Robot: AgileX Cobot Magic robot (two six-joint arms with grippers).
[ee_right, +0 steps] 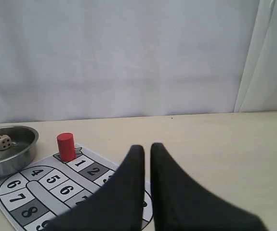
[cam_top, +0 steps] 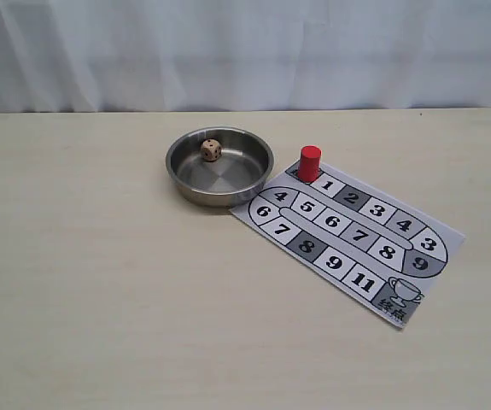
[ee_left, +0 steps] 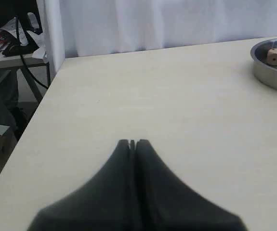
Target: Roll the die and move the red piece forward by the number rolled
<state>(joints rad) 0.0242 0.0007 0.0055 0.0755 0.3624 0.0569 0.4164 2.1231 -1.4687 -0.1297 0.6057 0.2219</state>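
Pale table (cam_top: 83, 282) holds a bowl (cam_top: 219, 196) with the die (cam_top: 211, 150), likely light and hard, best pinched on flat sides; left fingers (ee_left: 121, 159) together, right fingers (ee_right: 133, 168) barely apart.

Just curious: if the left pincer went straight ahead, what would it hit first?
Probably nothing: the left pincer faces bare table, with the bowl off to one side. Farther on hangs a white curtain, depth unclear.
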